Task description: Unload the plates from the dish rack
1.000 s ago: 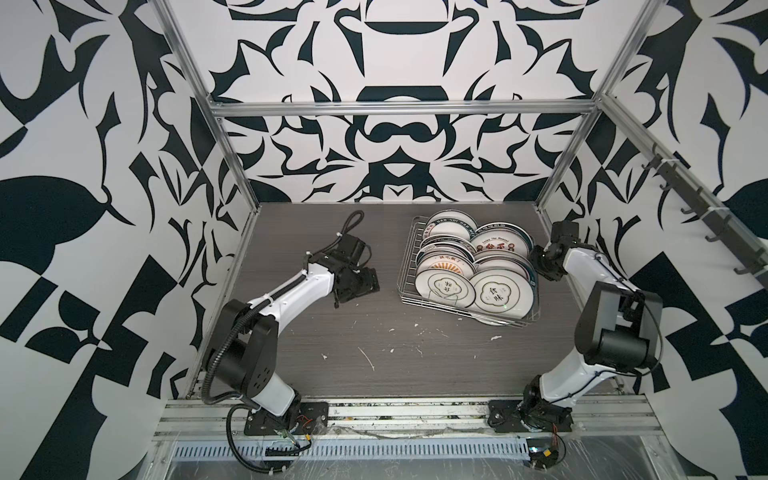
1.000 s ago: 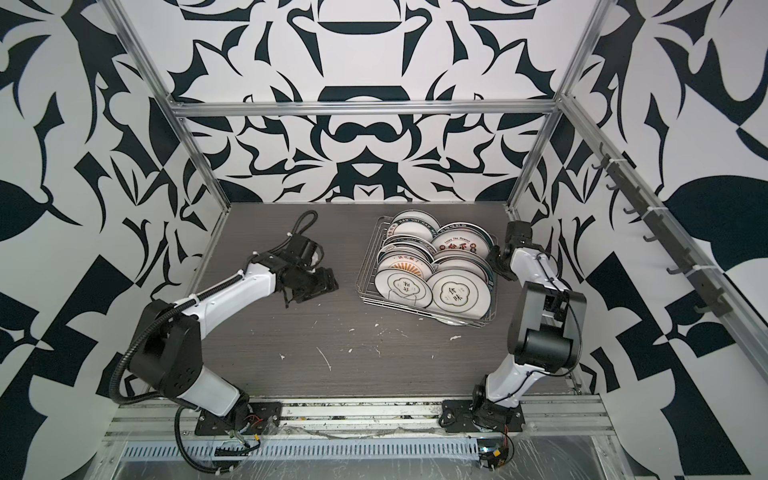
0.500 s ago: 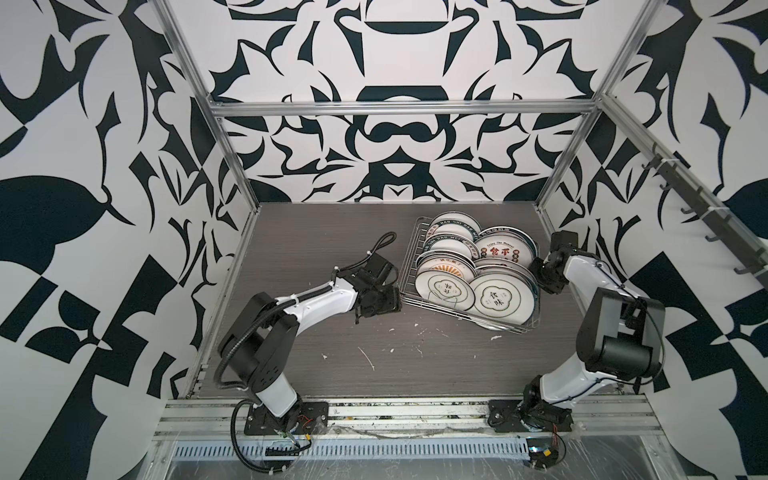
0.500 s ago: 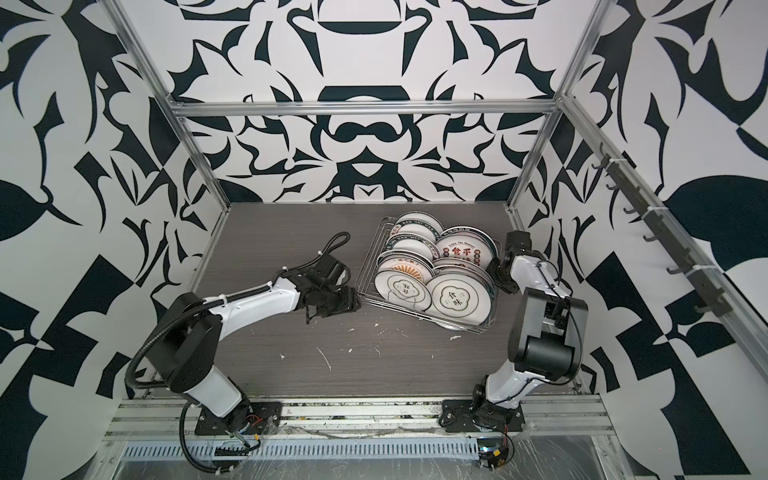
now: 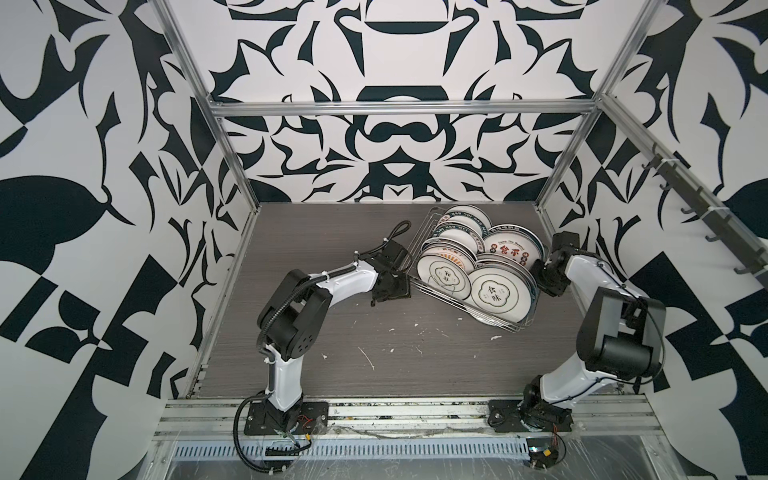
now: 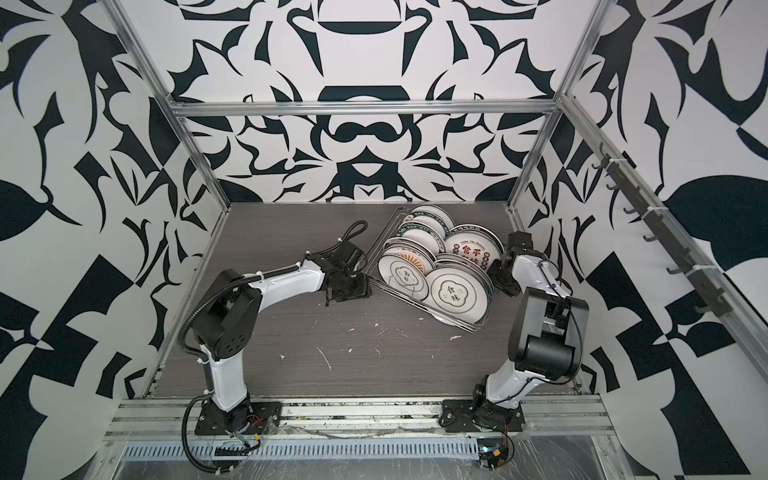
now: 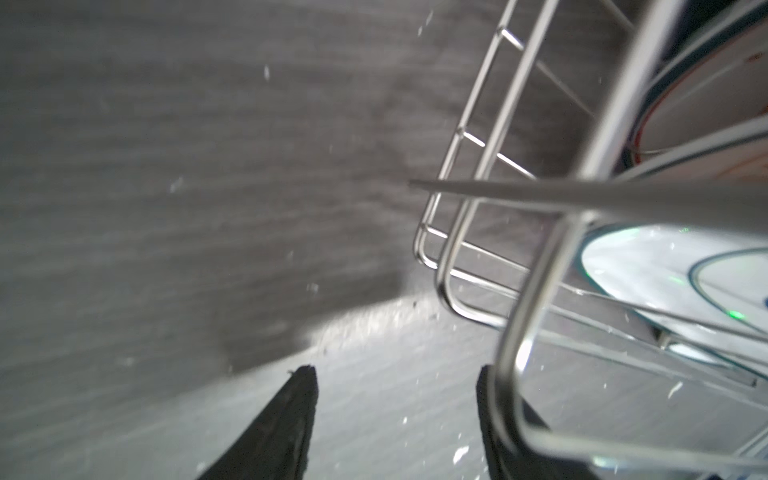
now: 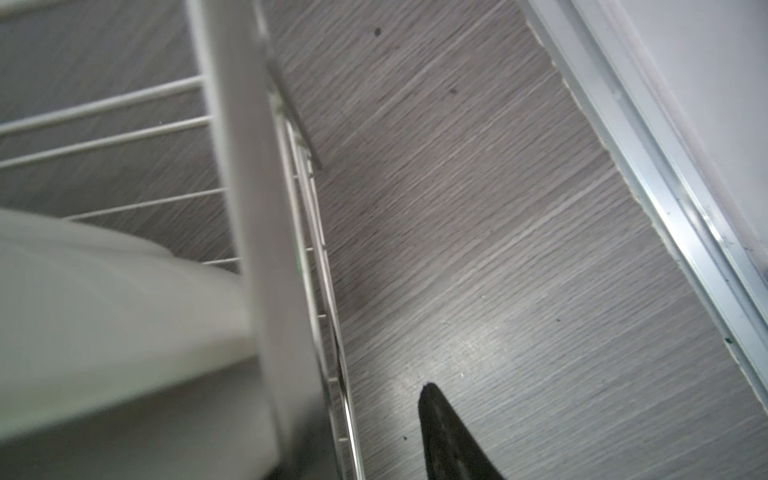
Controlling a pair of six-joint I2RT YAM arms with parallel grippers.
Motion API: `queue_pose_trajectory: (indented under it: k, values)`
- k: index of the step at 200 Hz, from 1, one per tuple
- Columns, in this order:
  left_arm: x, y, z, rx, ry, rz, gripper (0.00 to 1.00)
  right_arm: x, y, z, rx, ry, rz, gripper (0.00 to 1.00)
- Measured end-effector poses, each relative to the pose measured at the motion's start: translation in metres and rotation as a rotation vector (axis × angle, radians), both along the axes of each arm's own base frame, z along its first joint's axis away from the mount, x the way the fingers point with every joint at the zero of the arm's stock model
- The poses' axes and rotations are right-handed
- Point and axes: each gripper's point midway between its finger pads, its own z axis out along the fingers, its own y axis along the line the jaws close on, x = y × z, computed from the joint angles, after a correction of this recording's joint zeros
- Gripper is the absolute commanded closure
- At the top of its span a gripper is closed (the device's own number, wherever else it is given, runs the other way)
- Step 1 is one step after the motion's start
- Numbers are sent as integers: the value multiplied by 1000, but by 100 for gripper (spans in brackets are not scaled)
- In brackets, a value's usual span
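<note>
Nearer than both claws, grey table lies open. The left gripper gapes on nothing, dish rack rim beside one finger. The right gripper sits at the opposite rim, part open. Between them plates read 食味, perhaps 食不

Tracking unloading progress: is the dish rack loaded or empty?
Loaded: both top views show many plates leaning in the dish rack, none on the table.
</note>
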Motion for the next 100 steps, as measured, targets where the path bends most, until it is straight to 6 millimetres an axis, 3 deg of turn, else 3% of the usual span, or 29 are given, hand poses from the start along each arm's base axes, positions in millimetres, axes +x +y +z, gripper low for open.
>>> queue_pose_trajectory:
  k: [52,100]
  values:
    - [50,-7,3,-15,-45,29,35,1,-6,6,10,3,-17,39]
    - [85,-12,4,-26,-84,39,35,9,-12,20,28,-32,-28,33]
